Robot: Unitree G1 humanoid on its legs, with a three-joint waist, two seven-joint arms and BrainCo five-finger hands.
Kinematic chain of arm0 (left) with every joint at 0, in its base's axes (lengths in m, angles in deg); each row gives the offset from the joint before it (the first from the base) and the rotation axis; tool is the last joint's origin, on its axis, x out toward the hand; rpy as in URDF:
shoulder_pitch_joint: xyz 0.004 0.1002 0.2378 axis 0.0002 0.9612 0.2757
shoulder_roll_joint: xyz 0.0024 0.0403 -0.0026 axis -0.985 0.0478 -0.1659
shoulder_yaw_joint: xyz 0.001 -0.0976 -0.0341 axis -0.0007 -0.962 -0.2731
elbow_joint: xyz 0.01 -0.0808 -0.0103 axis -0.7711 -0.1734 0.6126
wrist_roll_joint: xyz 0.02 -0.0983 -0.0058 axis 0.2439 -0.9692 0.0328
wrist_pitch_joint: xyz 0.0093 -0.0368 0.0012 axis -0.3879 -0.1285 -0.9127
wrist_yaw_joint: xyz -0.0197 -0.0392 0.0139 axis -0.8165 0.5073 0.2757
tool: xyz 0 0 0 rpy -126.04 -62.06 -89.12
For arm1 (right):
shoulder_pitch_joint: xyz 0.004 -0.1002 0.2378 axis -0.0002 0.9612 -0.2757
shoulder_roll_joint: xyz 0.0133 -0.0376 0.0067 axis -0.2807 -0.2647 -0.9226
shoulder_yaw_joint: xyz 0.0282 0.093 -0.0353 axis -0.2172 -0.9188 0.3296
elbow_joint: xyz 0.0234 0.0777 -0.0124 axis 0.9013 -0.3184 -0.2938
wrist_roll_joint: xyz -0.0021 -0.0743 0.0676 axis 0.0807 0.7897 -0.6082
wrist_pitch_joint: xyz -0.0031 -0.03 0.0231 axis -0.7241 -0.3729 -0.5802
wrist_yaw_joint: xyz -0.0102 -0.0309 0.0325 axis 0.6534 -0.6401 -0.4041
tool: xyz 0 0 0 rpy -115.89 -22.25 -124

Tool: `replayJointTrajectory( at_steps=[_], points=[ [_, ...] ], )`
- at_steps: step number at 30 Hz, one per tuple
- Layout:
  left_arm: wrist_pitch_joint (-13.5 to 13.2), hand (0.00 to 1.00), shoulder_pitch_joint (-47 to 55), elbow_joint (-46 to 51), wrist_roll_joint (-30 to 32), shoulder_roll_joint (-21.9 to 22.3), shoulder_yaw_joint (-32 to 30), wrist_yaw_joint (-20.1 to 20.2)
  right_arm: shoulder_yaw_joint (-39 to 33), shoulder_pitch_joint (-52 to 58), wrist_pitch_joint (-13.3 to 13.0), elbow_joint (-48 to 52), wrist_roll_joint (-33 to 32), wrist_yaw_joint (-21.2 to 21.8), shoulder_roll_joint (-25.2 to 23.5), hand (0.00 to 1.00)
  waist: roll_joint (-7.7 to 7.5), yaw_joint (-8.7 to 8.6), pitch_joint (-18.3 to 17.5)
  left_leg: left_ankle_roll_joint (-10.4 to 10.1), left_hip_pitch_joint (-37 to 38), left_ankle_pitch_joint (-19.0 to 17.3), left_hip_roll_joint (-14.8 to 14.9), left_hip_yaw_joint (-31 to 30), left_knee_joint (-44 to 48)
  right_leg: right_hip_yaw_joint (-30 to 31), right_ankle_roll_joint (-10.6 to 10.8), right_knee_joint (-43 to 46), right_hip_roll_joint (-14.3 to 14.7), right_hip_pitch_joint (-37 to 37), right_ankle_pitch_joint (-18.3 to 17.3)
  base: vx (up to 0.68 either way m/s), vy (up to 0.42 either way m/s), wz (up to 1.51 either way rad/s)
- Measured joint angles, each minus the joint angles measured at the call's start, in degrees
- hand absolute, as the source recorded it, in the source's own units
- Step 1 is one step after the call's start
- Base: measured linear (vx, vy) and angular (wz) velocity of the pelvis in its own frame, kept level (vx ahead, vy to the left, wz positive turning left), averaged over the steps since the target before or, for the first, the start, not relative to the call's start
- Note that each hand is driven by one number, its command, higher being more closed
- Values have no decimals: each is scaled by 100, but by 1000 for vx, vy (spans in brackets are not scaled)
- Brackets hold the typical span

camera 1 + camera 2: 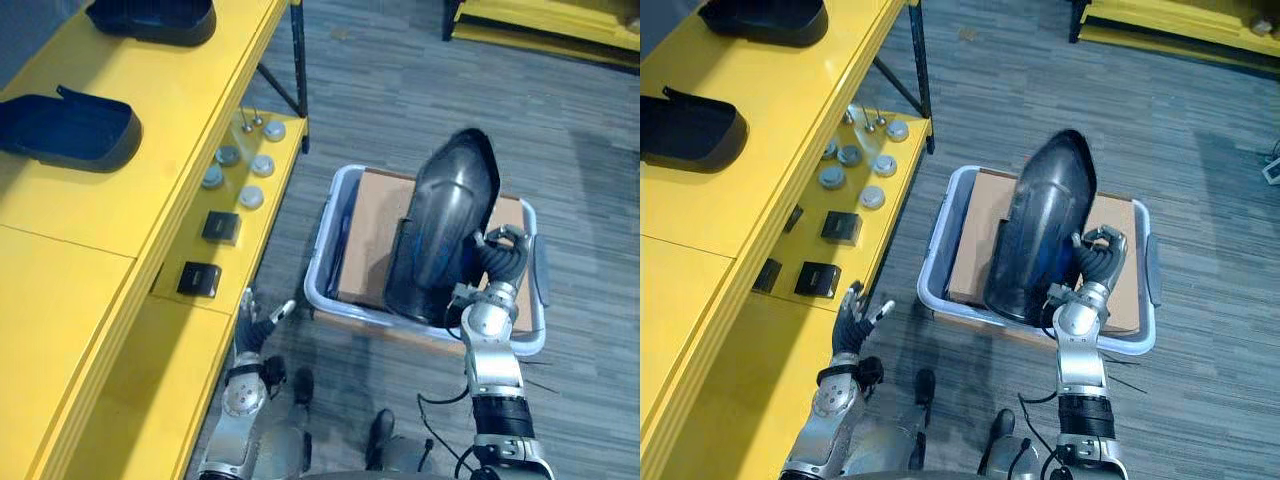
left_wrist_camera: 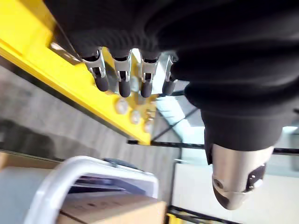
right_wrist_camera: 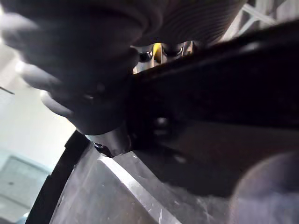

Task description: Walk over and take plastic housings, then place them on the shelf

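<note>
- Housing (image 1: 447,215), black plastic, glossy: it stands on end inside the tote (image 1: 318,262). Its lower end is down over the cardboard box (image 1: 372,225) lying in the tote, and its rounded top rises well above the tote's rim.
- Right hand (image 1: 497,260): at the tote's near right corner. I read its fingers as curled round the housing's edge, gripping it.
- Left hand (image 1: 254,322): off the tote's near left corner, between the tote and the shelf. Its fingers (image 2: 122,80) are straight and spread, holding nothing.
- Shelf (image 1: 170,130), yellow, two tiers: it stands to the left of the tote.
- Further black housings, two, (image 1: 70,130) and (image 1: 155,20): they lie on the shelf's top tier, well apart from the tote, one beyond the other.
- Round grey discs (image 1: 251,197), a small cluster: on the lower tier, near the tote's far left corner.
- Small black boxes, two, (image 1: 221,227) and (image 1: 199,278): on the lower tier, just left of the tote.
- Floor (image 1: 400,90), grey striped: I see it under the tote and all around it.
</note>
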Motion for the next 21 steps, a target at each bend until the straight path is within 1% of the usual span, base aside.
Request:
replayJointTrajectory(
  at_steps=[2,4,6,8,9,12,15,17,20,21],
  points=[
    [-44,0,-206,351,34,-1,178,-30,197,-22,0,117,133,8,-16,100,1,-2,-75,0,47,-1,0,61,0,35,0,-1,-6,28,0,-2,1,-9],
    [-122,0,-450,536,73,3,430,-82,388,-59,0,253,207,9,-72,100,-3,-8,-112,0,106,-1,11,103,1,107,-3,2,-4,52,3,-9,1,-18],
    [-123,0,-629,572,77,10,702,-119,628,-62,0,342,224,14,-87,100,1,-14,-169,1,184,-3,13,165,0,183,-1,-1,-13,95,9,-27,1,-20],
    [-119,0,-745,569,79,14,959,-124,897,-79,-1,493,232,17,-182,100,-1,-130,-266,3,208,-7,36,236,-1,226,-11,-3,3,95,25,-33,6,-11],
    [-109,0,-782,568,100,15,1005,-126,970,-86,-2,523,231,17,-211,100,-3,-149,-276,3,216,-7,46,245,-1,244,-14,-4,11,93,32,-42,2,-18],
    [10,0,-962,551,393,25,1199,-172,1212,-86,-5,745,228,13,-361,100,-8,-151,-290,5,261,-20,106,321,-4,333,-29,-24,59,84,73,-57,-4,-20],
    [155,0,-1101,377,632,84,1386,-306,1546,-84,-31,839,178,15,-436,100,-2,-151,-416,4,262,-20,142,394,-11,393,-56,-105,95,81,124,-50,0,-13],
    [277,0,-1161,219,743,221,1404,-543,1621,-65,-95,847,85,-3,-442,100,-2,-151,-522,1,263,-22,145,415,-15,466,-81,-127,101,81,146,-18,10,-8],
    [371,0,-1245,9,743,220,1426,-729,1734,-43,-223,877,-66,-13,-437,100,-16,-154,-547,5,270,-19,145,432,-13,474,-62,-131,99,77,175,-14,11,-5],
    [426,0,-1250,-73,743,220,1439,-796,1769,-32,-229,877,-118,-14,-430,100,-23,-157,-568,6,272,-18,142,442,-13,482,-49,-134,95,76,188,-10,11,-6]
  ],
)
